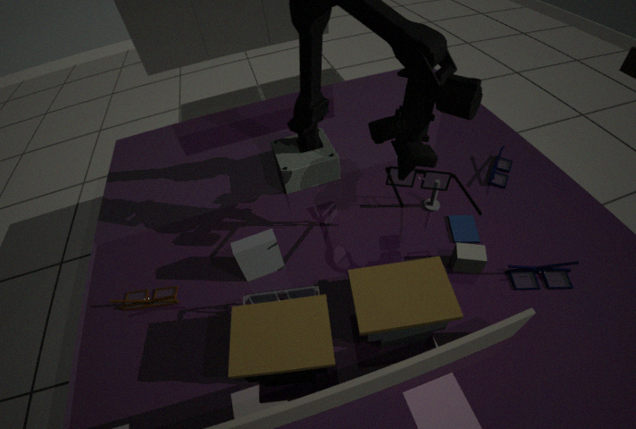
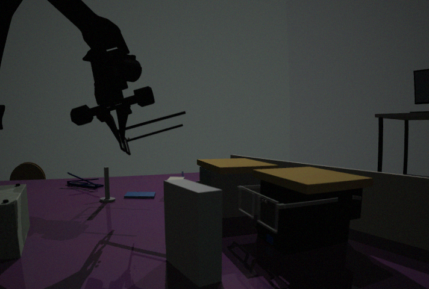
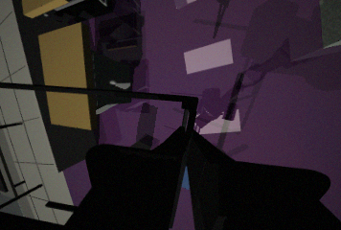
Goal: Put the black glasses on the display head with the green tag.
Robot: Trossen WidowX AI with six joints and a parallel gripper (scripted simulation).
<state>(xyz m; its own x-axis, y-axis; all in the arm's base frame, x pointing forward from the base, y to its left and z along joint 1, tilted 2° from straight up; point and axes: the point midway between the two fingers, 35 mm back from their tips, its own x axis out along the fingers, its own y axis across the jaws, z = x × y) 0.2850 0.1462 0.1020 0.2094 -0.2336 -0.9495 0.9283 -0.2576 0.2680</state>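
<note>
My gripper [image 1: 404,175] [image 2: 122,136] [image 3: 184,131] is shut on the front frame of the black glasses [image 1: 466,194] [image 2: 155,120] [image 3: 130,95], near the bridge. It holds them in the air, well above the table. In the exterior view both temples stick out toward the heads' side, sloping slightly up. One display head [image 1: 405,296] [image 2: 235,163] [image 3: 65,77] with a flat yellow top wears no glasses that I can see. The other head [image 1: 280,336] [image 2: 310,177] wears pale glasses [image 2: 278,216] and shows a blue tag [image 2: 270,238]. The green tag is not visible.
A thin peg stand [image 1: 431,205] [image 2: 106,182] is below the held glasses. A tall white box [image 1: 258,254] [image 2: 193,231], a small white box [image 1: 469,258] and a blue slab [image 1: 464,228] [image 2: 140,194] stand before the heads. A long panel [image 2: 409,211] runs behind them.
</note>
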